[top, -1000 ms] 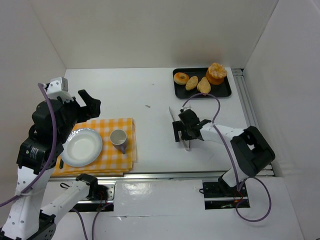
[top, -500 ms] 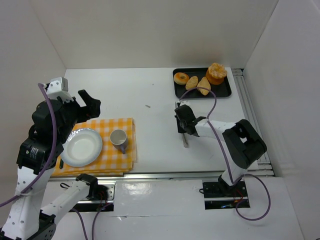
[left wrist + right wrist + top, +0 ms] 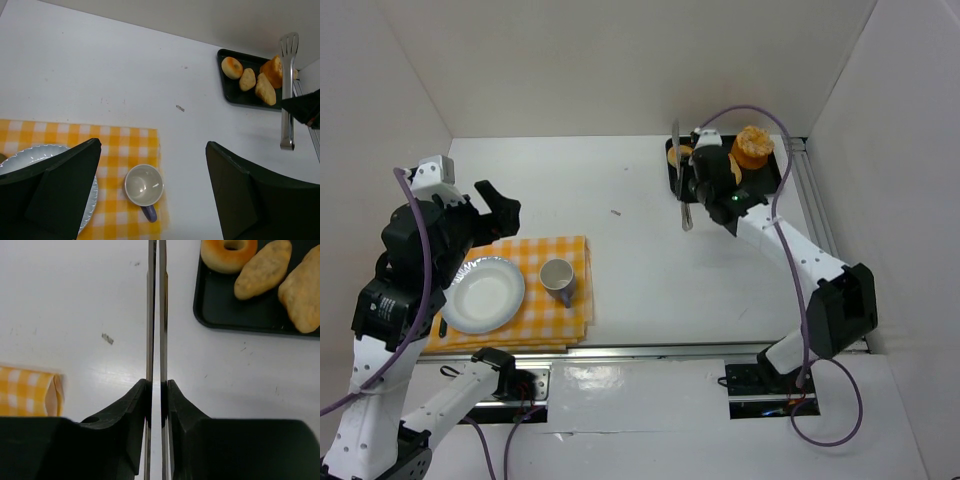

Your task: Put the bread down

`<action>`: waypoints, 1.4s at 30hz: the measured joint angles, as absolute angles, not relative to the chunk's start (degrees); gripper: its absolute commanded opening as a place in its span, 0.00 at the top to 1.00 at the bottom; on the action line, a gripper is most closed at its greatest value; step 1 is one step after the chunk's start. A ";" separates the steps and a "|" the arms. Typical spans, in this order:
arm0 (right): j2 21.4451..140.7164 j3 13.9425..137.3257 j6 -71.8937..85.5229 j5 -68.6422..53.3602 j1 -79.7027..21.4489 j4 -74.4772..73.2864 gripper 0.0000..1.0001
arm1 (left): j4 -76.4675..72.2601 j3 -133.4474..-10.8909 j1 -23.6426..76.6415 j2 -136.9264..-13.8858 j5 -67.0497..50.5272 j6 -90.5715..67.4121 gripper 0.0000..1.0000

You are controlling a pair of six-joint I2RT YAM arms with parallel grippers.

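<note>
Several bread pieces lie on a black tray (image 3: 765, 182) at the far right: a ring-shaped one (image 3: 228, 251), two long rolls (image 3: 262, 269) (image 3: 302, 290), and a tall orange one (image 3: 753, 147). My right gripper (image 3: 156, 400) is shut on metal tongs (image 3: 150, 315), both arms pinched between its fingers. It holds them over the table at the tray's left edge, and their tips (image 3: 676, 135) point to the far side. My left gripper (image 3: 152, 147) hangs open and empty high over the far edge of the cloth. A white plate (image 3: 483, 294) sits on the cloth.
A yellow checked cloth (image 3: 535, 305) lies at the near left under plate and cup. White walls enclose the table on three sides. A metal rail (image 3: 815, 215) runs along the right edge beside the tray. A small speck (image 3: 617, 212) lies mid-table.
The right gripper closed on the tongs lying mid-table, lifted them and carried them toward the far side, up to the tray. The left arm stayed still.
</note>
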State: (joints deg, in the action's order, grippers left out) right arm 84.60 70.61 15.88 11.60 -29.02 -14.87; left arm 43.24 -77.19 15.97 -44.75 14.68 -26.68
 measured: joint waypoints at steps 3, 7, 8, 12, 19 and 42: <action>89.69 77.49 16.05 8.80 -24.77 -16.73 0.65 | 43.24 -77.19 15.97 -44.75 14.70 -26.70 0.01; 98.19 83.96 16.32 3.97 -19.75 -19.68 0.60 | 43.27 -77.21 15.97 -44.51 14.79 -26.65 0.01; 100.05 85.06 16.51 2.72 -18.79 -20.75 0.56 | 43.27 -77.21 15.97 -44.47 14.85 -26.65 0.01; 105.16 87.35 17.04 -1.17 -15.70 -24.08 0.48 | 43.27 -77.25 15.97 -44.25 15.38 -26.39 0.01; 107.42 91.44 16.53 -2.59 -14.81 -26.59 0.48 | 43.24 -77.25 15.97 -44.10 16.01 -25.58 0.01; 124.09 110.26 9.74 13.47 -22.00 -36.75 0.44 | 43.27 -77.25 15.97 -44.10 16.95 -25.30 0.01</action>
